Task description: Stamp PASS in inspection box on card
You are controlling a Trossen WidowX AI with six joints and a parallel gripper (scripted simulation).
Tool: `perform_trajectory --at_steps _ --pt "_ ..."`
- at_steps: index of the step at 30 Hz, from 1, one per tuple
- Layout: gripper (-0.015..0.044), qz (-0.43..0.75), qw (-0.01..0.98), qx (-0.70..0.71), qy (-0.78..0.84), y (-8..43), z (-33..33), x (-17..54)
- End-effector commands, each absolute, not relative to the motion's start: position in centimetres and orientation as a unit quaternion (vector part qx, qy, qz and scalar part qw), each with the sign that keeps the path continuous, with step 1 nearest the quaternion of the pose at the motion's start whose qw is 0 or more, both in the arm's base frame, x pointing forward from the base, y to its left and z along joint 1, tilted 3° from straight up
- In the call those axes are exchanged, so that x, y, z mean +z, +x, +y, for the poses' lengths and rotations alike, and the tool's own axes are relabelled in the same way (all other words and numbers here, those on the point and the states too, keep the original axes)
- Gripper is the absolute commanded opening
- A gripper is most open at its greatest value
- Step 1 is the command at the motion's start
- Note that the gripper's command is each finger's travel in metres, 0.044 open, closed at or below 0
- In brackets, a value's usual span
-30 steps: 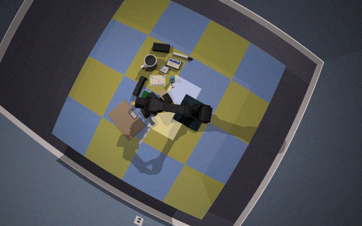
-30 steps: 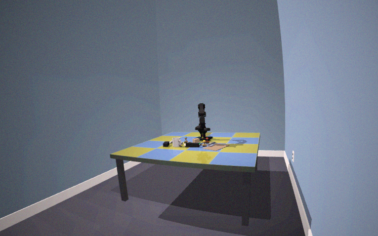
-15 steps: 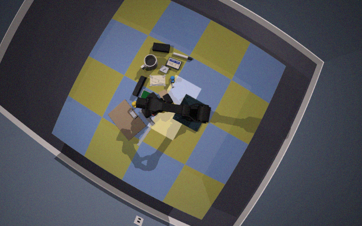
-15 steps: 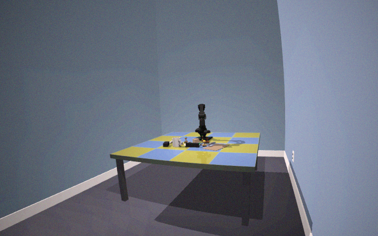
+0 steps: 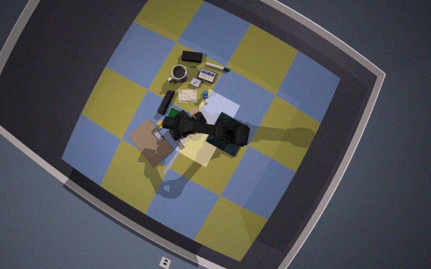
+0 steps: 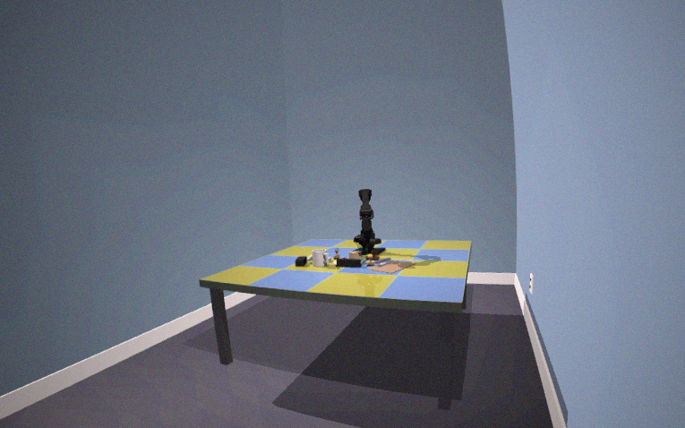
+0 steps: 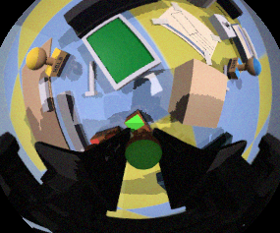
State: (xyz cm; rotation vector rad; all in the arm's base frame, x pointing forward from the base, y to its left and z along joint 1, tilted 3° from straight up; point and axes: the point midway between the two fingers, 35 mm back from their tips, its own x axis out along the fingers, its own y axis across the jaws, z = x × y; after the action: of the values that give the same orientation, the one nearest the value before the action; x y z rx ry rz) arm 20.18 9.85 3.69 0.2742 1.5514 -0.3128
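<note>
1. Jaws clamp narrow around the green-knobbed PASS stamp [image 7: 142, 151], held above the worktop [image 5: 263, 46].
2. Just ahead lies the green ink pad [image 7: 120, 49], with a tan box [image 7: 196, 92] to its right.
3. Beyond both sits the pale card [image 7: 183, 25]; yellow-knobbed stamp [image 7: 36, 59] stands far left, beside a brown board [image 5: 150, 142].

the blue-and-yellow checkered table [image 5: 270, 66] carries a mug [image 5: 178, 72], a marker [image 5: 216, 66], a green ink pad [image 5: 173, 112], a brown clipboard [image 5: 150, 142], a card [image 5: 187, 95] and a black box [image 5: 191, 56].
</note>
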Motion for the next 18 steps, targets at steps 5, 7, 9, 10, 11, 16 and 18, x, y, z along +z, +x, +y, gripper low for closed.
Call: perform_trajectory --at_steps 5,7,9,10,11,16,18 --pt "0.0262 0.695 0.695 -0.14 0.123 20.2 9.8 3.7" --pt "0.0262 0.695 0.695 -0.14 0.123 20.2 9.8 3.7" --pt "0.0262 0.695 0.694 -0.14 0.123 20.4 10.0 4.5" --pt "0.0262 0.695 0.694 -0.14 0.123 20.6 10.1 5.5" --pt "0.0262 0.695 0.694 -0.14 0.123 20.8 10.2 6.8" --pt "0.0262 0.697 0.692 -0.141 0.124 20.8 10.3 13.5" --pt "0.0262 0.698 0.691 -0.141 0.124 20.5 10.1 15.2"
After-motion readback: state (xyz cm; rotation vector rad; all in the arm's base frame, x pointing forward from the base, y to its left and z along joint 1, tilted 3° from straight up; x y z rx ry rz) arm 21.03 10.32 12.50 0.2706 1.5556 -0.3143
